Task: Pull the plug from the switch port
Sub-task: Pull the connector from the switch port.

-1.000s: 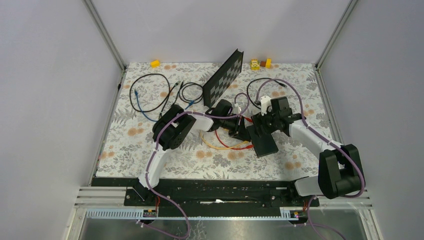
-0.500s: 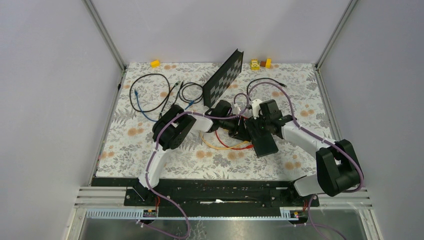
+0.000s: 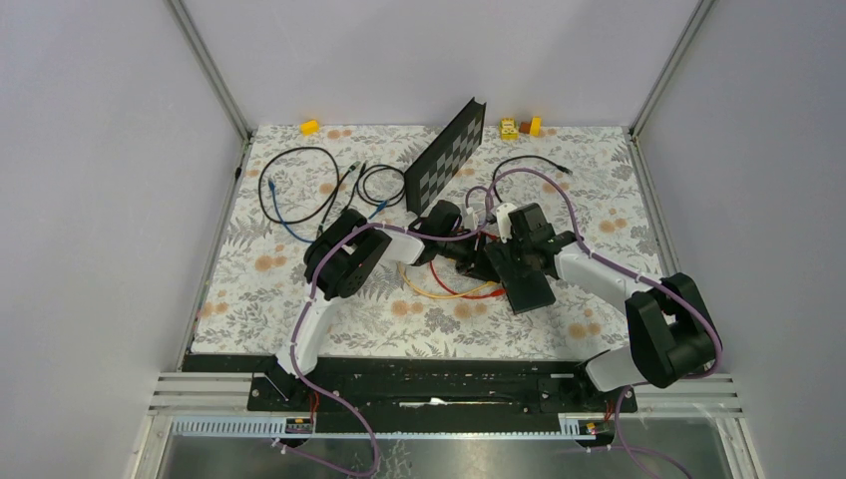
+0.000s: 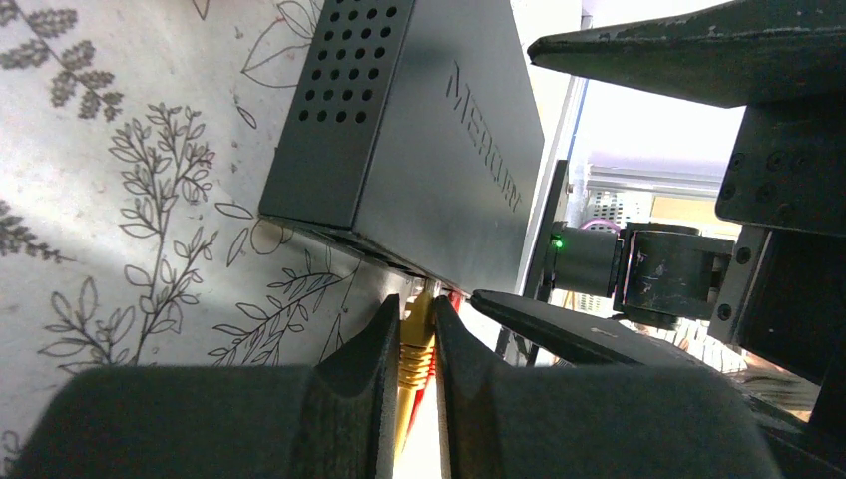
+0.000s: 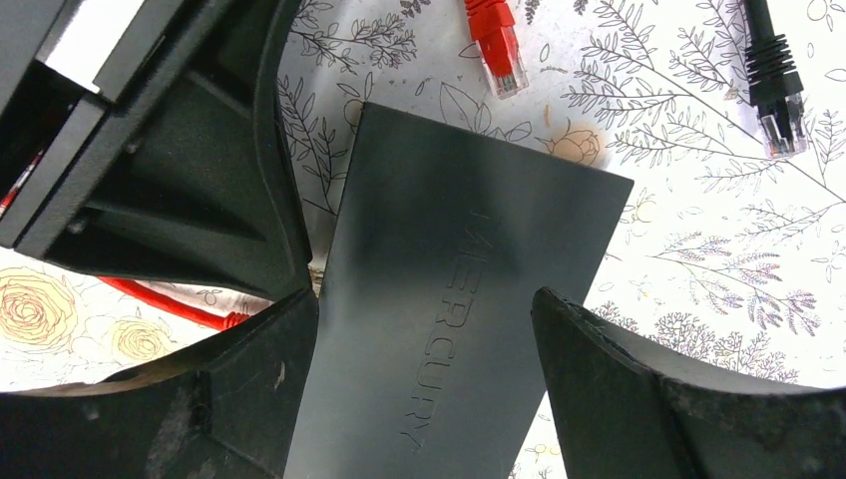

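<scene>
- Two arms meet over the switch (image 3: 531, 289), a flat black box lying lettering-up near the middle of the floral desk (image 3: 259, 289).
- Left arm (image 3: 344, 259) reaches in from the switch's left. Its jaws are nearly together, clamped on a yellow plug (image 4: 416, 344).
- That plug's tip meets the switch's socket edge, so it looks not yet pulled out.
- One side wall of the switch, next to the socket edge, shows a grid of vent holes (image 4: 349, 70).
- Right arm (image 3: 599, 269) comes in from the switch's right. Its jaws stand wide apart and straddle the switch, one finger (image 5: 249, 399) along each long side. I cannot tell whether they press on it.
- Red cable (image 3: 451, 290) and yellow cable (image 3: 414, 282) loop on the desk just left of the switch.
- A loose red plug (image 5: 496, 45) lies just off one narrow end of the switch, not touching it. A black plug (image 5: 773, 95) lies farther out to that end's side.
- Behind the switch, well apart, a checkered board (image 3: 446, 155) stands tilted on edge.
- Thin black cables (image 3: 299, 185) coil far to the switch's left.
</scene>
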You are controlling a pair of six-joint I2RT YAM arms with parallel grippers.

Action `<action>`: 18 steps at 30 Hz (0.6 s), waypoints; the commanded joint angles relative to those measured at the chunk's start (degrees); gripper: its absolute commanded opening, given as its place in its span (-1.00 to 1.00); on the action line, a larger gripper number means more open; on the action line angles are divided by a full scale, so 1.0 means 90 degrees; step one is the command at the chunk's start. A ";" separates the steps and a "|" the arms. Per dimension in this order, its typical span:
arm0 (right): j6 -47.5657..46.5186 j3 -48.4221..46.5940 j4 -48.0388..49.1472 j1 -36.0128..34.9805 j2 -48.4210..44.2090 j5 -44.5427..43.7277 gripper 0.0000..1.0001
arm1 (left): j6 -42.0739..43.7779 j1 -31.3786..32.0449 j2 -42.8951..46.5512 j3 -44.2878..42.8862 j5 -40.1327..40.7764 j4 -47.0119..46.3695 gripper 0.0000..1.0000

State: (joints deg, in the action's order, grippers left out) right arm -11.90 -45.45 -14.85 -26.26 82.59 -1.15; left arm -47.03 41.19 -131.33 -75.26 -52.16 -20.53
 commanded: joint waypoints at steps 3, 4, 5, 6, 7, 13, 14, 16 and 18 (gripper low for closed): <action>0.0013 0.0014 -0.0160 -0.0275 0.0034 -0.0213 0.71 | 0.0108 -0.0126 -0.0022 0.0064 0.0544 -0.0023 -1.00; 0.0014 -0.0003 -0.0169 -0.0297 0.0049 -0.0243 0.71 | 0.0099 -0.0132 -0.0027 0.0067 0.0542 -0.0028 -1.00; 0.0013 0.0001 -0.0174 -0.0311 0.0077 -0.0252 0.71 | 0.0098 -0.0129 -0.0027 0.0063 0.0542 -0.0033 -1.00; 0.0014 -0.0005 -0.0184 -0.0309 0.0097 -0.0261 0.71 | 0.0093 -0.0128 -0.0025 0.0066 0.0539 -0.0040 -1.00; 0.0014 -0.0006 -0.0181 -0.0314 0.0125 -0.0286 0.71 | 0.0089 -0.0126 -0.0027 0.0062 0.0528 -0.0042 -1.00; -0.0004 -0.0045 -0.0287 -0.0314 0.0241 -0.0371 0.71 | 0.0088 -0.0127 -0.0008 0.0116 0.0530 -0.0077 -1.00; -0.0006 -0.0056 -0.0314 -0.0312 0.0261 -0.0412 0.71 | 0.0088 -0.0124 0.0001 0.0112 0.0528 -0.0074 -1.00; -0.0029 -0.0099 -0.0421 -0.0309 0.0318 -0.0458 0.71 | 0.0088 -0.0123 0.0002 0.0118 0.0523 -0.0072 -1.00; -0.0058 -0.0122 -0.0527 -0.0311 0.0323 -0.0562 0.72 | 0.0105 -0.0123 0.0019 0.0114 0.0527 -0.0072 -1.00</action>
State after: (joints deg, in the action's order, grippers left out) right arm -11.73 -45.47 -16.91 -28.32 84.38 -3.70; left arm -47.94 41.17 -131.33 -75.16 -52.10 -20.58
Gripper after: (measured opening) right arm 0.853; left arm 0.157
